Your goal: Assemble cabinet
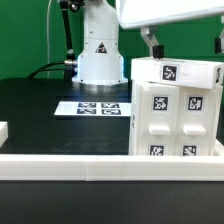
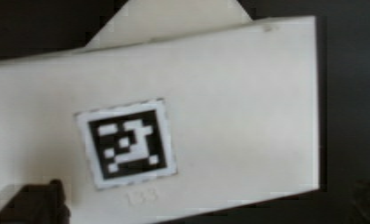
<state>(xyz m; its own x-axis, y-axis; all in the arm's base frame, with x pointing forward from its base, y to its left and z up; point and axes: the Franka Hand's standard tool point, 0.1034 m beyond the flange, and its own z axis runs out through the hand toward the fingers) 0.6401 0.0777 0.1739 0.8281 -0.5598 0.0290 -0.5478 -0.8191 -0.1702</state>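
The cabinet [image 1: 176, 112] is a big white box with several black-and-white tags, standing upright at the exterior view's right, against the white front rail. My gripper [image 1: 152, 44] hangs just above the cabinet's top panel, apart from it. In the wrist view the gripper [image 2: 203, 208] looks down on that white tagged panel [image 2: 217, 90], which fills most of the picture. One dark fingertip [image 2: 40, 205] shows over the panel's near edge and the other sits at the opposite picture edge. The jaws stand wide apart with nothing gripped.
The marker board [image 1: 100, 108] lies flat on the black table before the robot's white base [image 1: 100, 55]. A long white rail [image 1: 90, 162] runs along the table's front. A small white piece [image 1: 3, 130] shows at the exterior view's left edge.
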